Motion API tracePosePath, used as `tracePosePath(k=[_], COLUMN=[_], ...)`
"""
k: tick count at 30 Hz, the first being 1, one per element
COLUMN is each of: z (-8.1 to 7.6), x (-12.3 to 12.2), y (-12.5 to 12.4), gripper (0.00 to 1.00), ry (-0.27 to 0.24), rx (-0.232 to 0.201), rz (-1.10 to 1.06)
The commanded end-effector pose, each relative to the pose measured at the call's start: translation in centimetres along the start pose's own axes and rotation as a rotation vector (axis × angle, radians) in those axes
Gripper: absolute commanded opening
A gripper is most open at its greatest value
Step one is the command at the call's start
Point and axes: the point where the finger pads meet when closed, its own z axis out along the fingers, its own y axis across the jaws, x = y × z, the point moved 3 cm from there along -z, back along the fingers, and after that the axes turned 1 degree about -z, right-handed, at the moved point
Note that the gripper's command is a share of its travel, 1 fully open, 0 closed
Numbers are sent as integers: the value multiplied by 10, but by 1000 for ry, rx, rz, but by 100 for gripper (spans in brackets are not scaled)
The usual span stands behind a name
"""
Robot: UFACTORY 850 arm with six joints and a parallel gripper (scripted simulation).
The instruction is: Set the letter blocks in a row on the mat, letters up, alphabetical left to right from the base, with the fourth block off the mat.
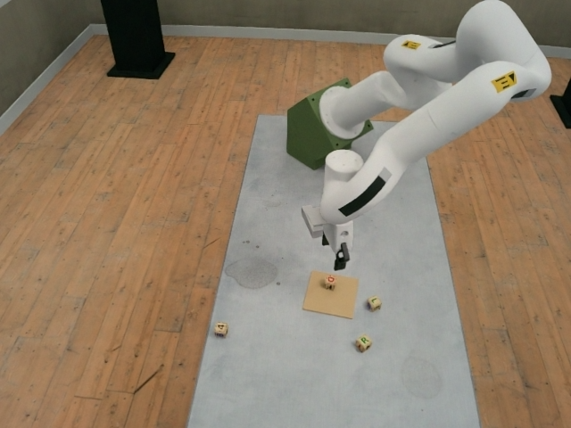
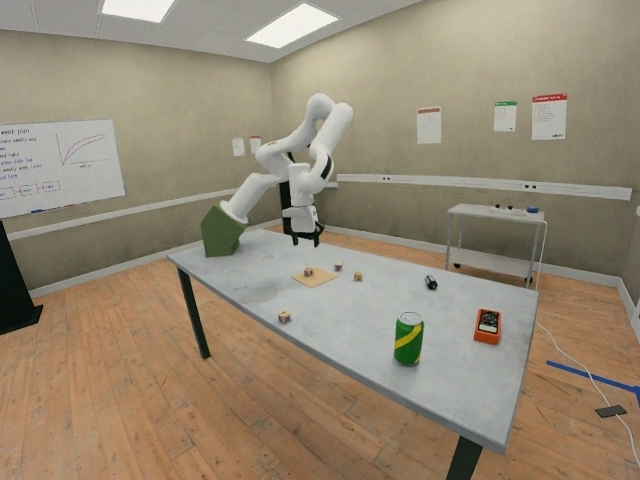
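A tan square mat (image 1: 334, 304) (image 2: 319, 280) lies on the grey table (image 1: 285, 368) (image 2: 361, 320). A block with a red letter O (image 1: 330, 281) (image 2: 308, 271) stands on the mat's far part. A block with a green L (image 1: 374, 302) (image 2: 338, 266) lies on the table just right of the mat. A block with a green R (image 1: 363, 342) (image 2: 357, 276) lies nearer the front. A block showing a 4 (image 1: 221, 328) (image 2: 283, 316) sits near the table's left edge. My gripper (image 1: 340, 258) (image 2: 305, 241) is open and empty, hanging above the table just behind the mat.
The green base block (image 1: 309, 133) (image 2: 219, 232) stands at the table's far end. In the exterior view a green can (image 2: 408, 338), an orange meter (image 2: 487, 326) and a small black thing (image 2: 431, 282) lie on the table's other part. A cart (image 2: 493, 240) stands by the wall.
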Motion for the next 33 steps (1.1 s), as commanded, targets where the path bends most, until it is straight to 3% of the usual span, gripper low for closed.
tracePosePath(k=[1, 33], z=[1, 15], x=[0, 0], y=[-1, -1], gripper=[100, 100], ry=[-2, 3], rx=[-9, -10], rz=[138, 1042])
